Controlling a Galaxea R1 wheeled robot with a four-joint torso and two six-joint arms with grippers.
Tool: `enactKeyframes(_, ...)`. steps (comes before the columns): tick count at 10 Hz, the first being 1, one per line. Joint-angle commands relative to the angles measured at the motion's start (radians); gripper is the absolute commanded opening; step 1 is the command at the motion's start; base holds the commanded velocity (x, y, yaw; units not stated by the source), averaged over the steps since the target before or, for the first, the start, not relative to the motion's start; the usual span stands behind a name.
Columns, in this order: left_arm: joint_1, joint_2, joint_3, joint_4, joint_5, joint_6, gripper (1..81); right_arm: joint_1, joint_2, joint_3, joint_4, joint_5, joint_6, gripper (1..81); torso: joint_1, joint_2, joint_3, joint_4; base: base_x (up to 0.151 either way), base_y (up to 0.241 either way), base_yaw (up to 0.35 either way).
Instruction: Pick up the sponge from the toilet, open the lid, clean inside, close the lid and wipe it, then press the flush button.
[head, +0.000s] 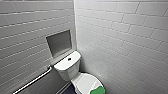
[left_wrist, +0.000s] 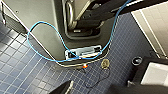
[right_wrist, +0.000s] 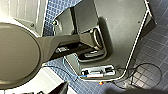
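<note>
The toilet (head: 67, 68) stands in the corner of a small room where two walls (head: 120, 32) of white brick-laid tile meet. Its lid (head: 83, 83) is down, and the sponge (head: 97, 90) lies flat on the front part of the lid, well apart from the tank (head: 65, 65). The flush button (head: 69, 59) sits in the middle of the tank top. A square niche (head: 59, 42) is set into the wall just above the tank, and a metal grab bar (head: 33, 80) runs slanting along that wall beside the toilet. The floor (left_wrist: 20, 65) is small dark-blue square tiles; the robot's grey base (left_wrist: 35, 17) stands on it, with a blue cable (left_wrist: 29, 41) looped across. Both arms' jaws are wide apart.
</note>
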Motion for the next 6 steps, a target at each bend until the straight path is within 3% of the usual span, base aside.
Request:
enactKeyframes(1, 0.014, 0.006, -0.004, 0.02, 0.056, 0.002, 81.1, 0.063, -0.18, 0.194, 0.024, -0.01, 0.055, 81.1, 0.064, -0.1, -0.093, 0.0, 0.0, 0.0, 0.0)
enactKeyframes(6, 0.033, 0.072, -0.109, 0.02, 0.062, 0.002, 81.1, 0.213, -0.306, 0.303, 0.03, 0.007, 0.138, 81.1, 0.159, -0.251, -0.205, 0.0, 0.0, 0.0, 0.0)
